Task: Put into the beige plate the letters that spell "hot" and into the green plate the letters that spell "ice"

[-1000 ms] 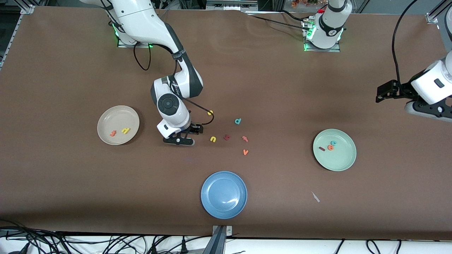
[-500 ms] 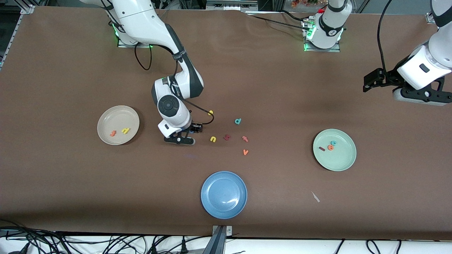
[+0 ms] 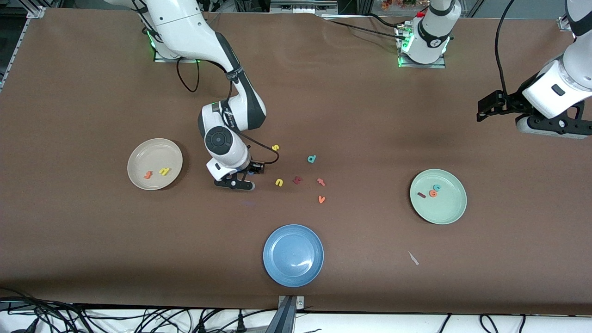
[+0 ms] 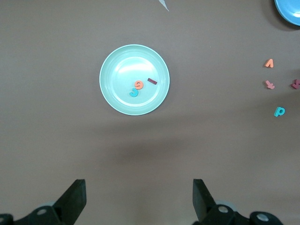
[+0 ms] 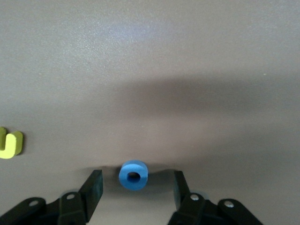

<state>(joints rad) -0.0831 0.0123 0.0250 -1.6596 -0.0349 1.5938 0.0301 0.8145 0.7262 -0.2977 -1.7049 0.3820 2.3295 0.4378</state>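
As my right gripper (image 5: 134,187) straddles blue "o" (image 5: 133,175) on table (image 3: 92,231) beside yellow "u" (image 5: 9,143), jaws apart, not touching. Foam ring: light, soft, likely squashy; pinch outer rim gently. Left gripper (image 4: 138,199) waits spread high up, away from green plate (image 4: 112,96).

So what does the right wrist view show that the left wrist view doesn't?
Only the right wrist view: the blue "o" on the table between the right gripper fingers, which stand apart from it, and the yellow "u" beside it. Only the left wrist view: the green plate holding the "i", "c" and "e", out ahead of the open left gripper. Both: the brown table.
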